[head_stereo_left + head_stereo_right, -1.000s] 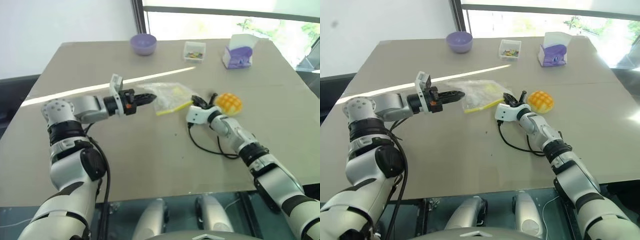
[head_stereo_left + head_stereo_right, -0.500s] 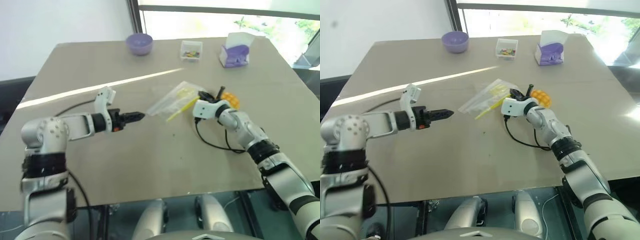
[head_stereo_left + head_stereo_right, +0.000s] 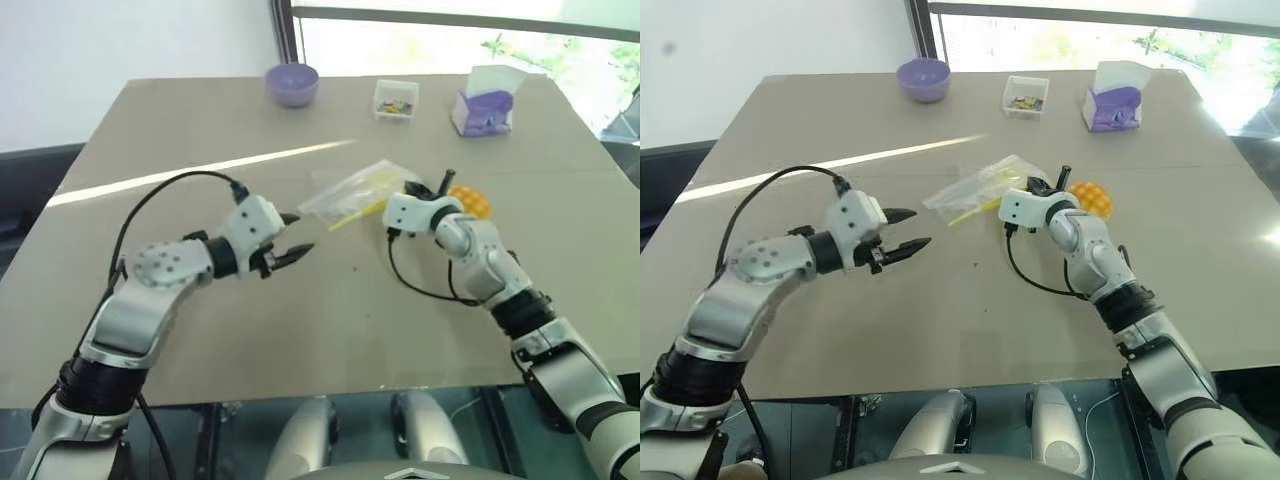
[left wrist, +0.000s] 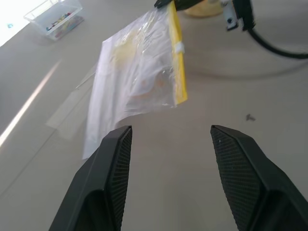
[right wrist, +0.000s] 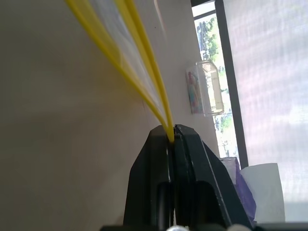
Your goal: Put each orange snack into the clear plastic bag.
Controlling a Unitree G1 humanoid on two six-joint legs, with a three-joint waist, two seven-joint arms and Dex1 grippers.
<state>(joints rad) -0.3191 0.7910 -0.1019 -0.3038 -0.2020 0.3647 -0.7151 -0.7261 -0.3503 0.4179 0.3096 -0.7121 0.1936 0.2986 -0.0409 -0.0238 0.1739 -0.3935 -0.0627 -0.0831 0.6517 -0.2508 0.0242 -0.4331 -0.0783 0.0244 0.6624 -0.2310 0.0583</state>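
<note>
Since a second ago the left gripper [image 3: 908, 228] has opened near the clear plastic bag [image 3: 355, 190], fingers parted and empty. Ahead of them the crinkly bag hangs by its yellow seal strip, pinched in the right gripper [image 5: 171, 136]. The grid-topped orange snack [image 3: 470, 200] lies just beyond the right fingers.
</note>
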